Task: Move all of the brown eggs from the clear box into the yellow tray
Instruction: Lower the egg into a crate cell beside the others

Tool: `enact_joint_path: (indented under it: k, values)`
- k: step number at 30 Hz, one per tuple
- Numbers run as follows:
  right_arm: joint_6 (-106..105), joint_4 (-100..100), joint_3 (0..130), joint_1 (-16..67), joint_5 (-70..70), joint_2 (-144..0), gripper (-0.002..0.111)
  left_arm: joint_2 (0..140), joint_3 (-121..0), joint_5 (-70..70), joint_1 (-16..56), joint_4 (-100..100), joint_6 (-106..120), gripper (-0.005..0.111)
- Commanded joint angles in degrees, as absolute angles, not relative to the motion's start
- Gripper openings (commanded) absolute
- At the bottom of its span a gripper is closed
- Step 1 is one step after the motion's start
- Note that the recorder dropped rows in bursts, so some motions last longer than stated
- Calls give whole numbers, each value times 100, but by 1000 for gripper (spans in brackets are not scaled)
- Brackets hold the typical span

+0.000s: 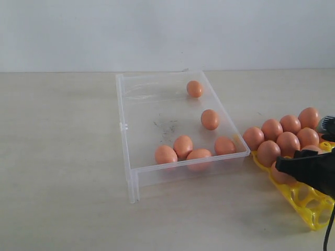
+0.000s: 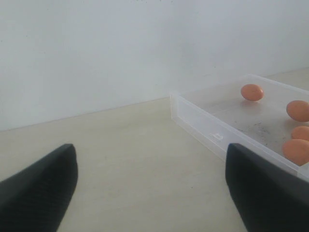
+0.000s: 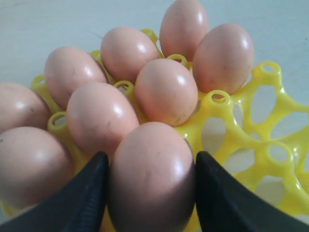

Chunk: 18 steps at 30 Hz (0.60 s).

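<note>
Several brown eggs [image 1: 182,146] lie in the clear box [image 1: 125,130] at the middle of the table, most of them near its front wall. To the right, the yellow tray [image 1: 309,206] holds several more brown eggs [image 1: 288,142]. Over the tray's near part, my right gripper [image 3: 150,159] is shut on one brown egg [image 3: 152,193], a black finger pressed on each side of it. This held egg sits low among the eggs in the tray [image 3: 270,121]. My left gripper [image 2: 150,164] is open and empty above bare table beside the box [image 2: 212,126]. It is out of the exterior view.
The pale tabletop [image 1: 63,172] stretches left of the box and in front of it. A white wall [image 1: 157,31] stands behind. The tray's front cups [image 1: 301,196] are open lattice.
</note>
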<state>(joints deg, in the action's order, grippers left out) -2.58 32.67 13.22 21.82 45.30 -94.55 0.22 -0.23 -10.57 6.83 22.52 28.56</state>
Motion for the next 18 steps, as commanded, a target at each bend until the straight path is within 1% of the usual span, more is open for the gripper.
enact_joint_path:
  k: [1, 2, 3, 5, 9, 10, 11, 12, 18]
  values:
    - [-296, 3427, 1270, 2166, 4198, -9444, 0, 0, 0, -1018, 718, 2290, 2811, 78]
    - [-296, 3401, 1270, 2166, 4183, -9444, 0, 0, 0, -1018, 718, 2290, 2811, 78]
    - [-338, 3400, 1270, 2166, 4159, -9444, 3, 0, 0, -1018, 718, 2290, 2811, 78]
    - [-361, 3375, 1270, 2166, 4105, -9444, 13, 0, 0, -1018, 718, 2290, 2811, 78]
    - [-361, 3399, 1270, 2166, 4064, -9444, 49, 0, 0, -1018, 718, 2290, 2811, 78]
    - [-361, 3408, 1270, 2166, 4064, -9444, 56, 0, 0, -1018, 718, 2290, 2811, 78]
    - [-361, 3408, 1270, 2166, 4064, -9444, 60, 0, 0, -1018, 718, 2290, 2811, 78]
    - [-361, 3425, 1270, 2166, 4064, -9444, 62, 0, 0, -1018, 718, 2290, 2811, 78]
    - [-361, 3471, 1270, 2166, 4233, -9433, 62, 0, 0, -1018, 718, 2290, 2811, 78]
